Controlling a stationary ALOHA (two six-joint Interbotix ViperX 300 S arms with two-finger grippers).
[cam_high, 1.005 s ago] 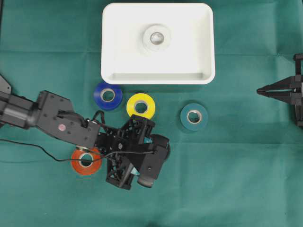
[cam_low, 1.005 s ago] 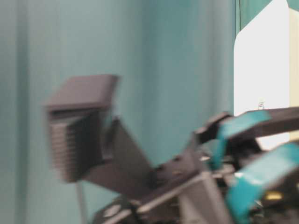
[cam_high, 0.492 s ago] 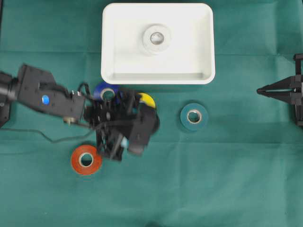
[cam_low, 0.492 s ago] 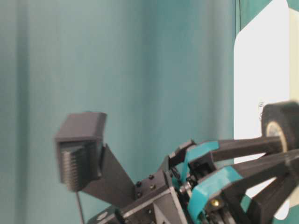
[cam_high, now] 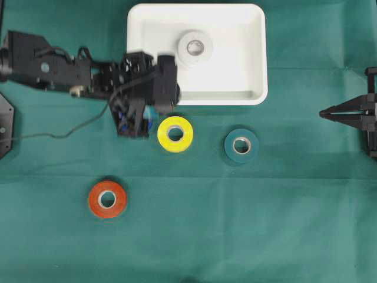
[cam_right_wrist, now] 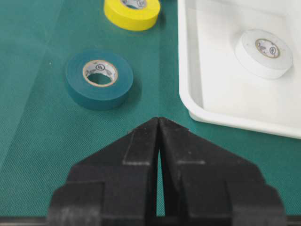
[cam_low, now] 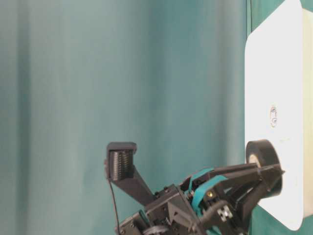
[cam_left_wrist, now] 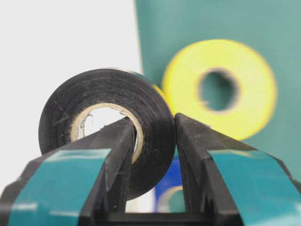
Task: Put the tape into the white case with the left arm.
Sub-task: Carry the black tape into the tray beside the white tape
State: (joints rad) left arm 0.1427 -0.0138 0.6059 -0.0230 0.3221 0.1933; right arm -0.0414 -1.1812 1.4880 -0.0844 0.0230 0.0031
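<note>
Nearest, orange roll: we see an orange tape roll (cam_high: pixel 106 200) lying flat on the green cloth (cam_high: pixel 265 224) at the front left, well apart from everything else.
Middle row: a yellow roll (cam_high: pixel 175 134) and a teal roll (cam_high: pixel 241 145) lie flat on the cloth, apart from one another, both just short of the case's near rim.
Blue roll: we find only a blurred blue patch (cam_left_wrist: pixel 169 188) between the left fingers in the wrist view; in the overhead view the arm covers it.
Left gripper: the left gripper (cam_left_wrist: pixel 153 141) is clamped on the black tape roll (cam_left_wrist: pixel 106 127), one finger through the roll's hole and the other against its outer face, so the roll is held roughly level.
Task's tape: we place the black roll at the case's near left corner, raised off the cloth; the table-level view shows it (cam_low: pixel 263 166) beside the case's rim.
Right gripper: the right gripper (cam_right_wrist: pixel 159 123) has its fingertips pressed together on nothing, at the right edge of the cloth, well apart from the rolls.
Farthest, white case: the white case (cam_high: pixel 253 59) sits at the far middle with a white roll (cam_high: pixel 195 48) lying flat inside.
</note>
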